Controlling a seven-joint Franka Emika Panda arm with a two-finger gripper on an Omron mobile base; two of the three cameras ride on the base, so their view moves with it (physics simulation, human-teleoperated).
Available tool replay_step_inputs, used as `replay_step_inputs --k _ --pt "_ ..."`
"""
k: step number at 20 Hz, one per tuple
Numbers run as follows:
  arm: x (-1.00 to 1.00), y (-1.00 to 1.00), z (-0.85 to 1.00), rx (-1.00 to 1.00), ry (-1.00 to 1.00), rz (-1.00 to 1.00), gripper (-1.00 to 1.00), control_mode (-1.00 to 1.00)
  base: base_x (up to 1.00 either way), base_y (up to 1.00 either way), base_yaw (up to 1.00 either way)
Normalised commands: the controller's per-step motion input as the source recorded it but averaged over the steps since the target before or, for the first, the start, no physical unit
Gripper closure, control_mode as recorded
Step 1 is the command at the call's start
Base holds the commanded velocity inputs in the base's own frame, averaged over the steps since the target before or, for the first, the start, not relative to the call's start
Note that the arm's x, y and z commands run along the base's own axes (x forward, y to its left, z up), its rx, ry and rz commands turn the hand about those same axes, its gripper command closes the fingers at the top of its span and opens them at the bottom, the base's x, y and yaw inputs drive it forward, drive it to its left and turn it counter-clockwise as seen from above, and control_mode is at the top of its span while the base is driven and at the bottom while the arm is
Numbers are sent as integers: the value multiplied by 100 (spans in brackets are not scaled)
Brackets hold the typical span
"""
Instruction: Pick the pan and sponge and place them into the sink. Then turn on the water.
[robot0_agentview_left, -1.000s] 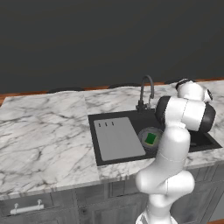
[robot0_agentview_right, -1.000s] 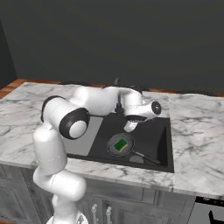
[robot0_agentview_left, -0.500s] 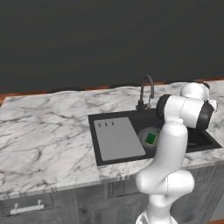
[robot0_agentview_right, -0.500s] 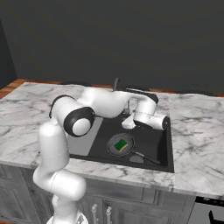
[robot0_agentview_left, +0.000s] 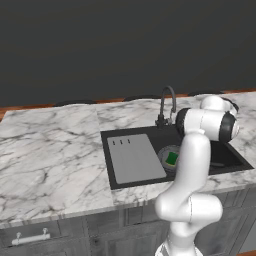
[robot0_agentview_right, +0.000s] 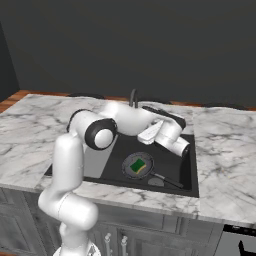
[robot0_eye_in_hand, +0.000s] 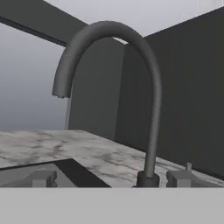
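Note:
The dark pan (robot0_agentview_right: 138, 166) lies in the black sink (robot0_agentview_right: 186, 167), its handle (robot0_agentview_right: 167, 180) pointing right. The green sponge (robot0_agentview_right: 138, 165) rests inside the pan. In the left base view the pan (robot0_agentview_left: 169, 158) and sponge (robot0_agentview_left: 172, 159) sit in the sink (robot0_agentview_left: 155, 136), half hidden by my arm. My white hand (robot0_agentview_right: 167, 134) hangs low over the basin, behind and right of the pan. In the hand view my gripper (robot0_eye_in_hand: 111, 178) is open and empty and faces the gooseneck tap (robot0_eye_in_hand: 151, 109). No water comes from its spout.
A grey drainboard (robot0_agentview_left: 135, 159) fills the sink's left part. The tap (robot0_agentview_left: 167, 102) stands at the sink's back rim, with a small lever (robot0_eye_in_hand: 189, 166) beside its base. Marble counter (robot0_agentview_left: 50, 155) spreads to the left, and a dark wall stands behind.
The hand has swung right, away from above the pan, and sunk lower over the basin, turning toward the tap. Pan and sponge have stayed put. The gripper has stayed open.

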Motion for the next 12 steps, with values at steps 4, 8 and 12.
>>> replay_step_inputs --k 4,8,12 --pt "55 0 0 9 -12 0 -100 -100 0 0 0" --pt "32 -11 0 2 -10 0 -100 -100 0 0 0" --pt "38 -1 -2 0 -11 0 -100 -100 0 0 0"
